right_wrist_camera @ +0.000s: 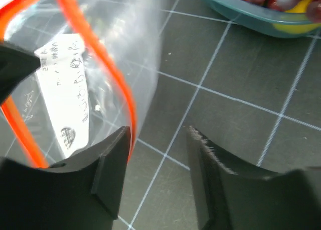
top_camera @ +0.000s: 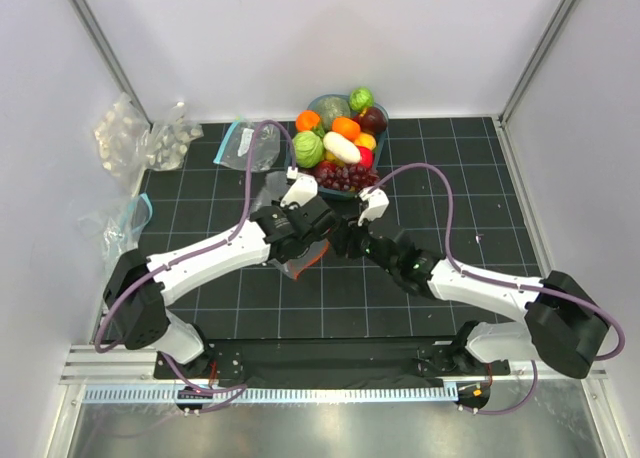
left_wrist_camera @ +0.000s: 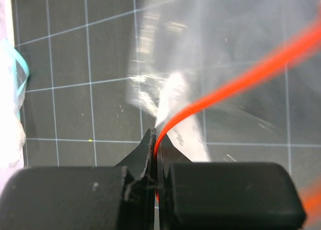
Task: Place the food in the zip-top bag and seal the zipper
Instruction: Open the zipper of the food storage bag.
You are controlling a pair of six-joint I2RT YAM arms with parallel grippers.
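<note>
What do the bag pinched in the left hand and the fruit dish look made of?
Bag: thin clear plastic film, glossy; it crinkles and glares. Its orange strip looks like thicker, flexible plastic, since it curves. Dish: teal, smooth, likely hard plastic; even rim.

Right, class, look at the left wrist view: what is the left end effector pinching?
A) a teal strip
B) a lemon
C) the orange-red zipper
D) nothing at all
C: the left end effector is shut, with the orange-red zipper running straight out from between its fingertips.
</note>
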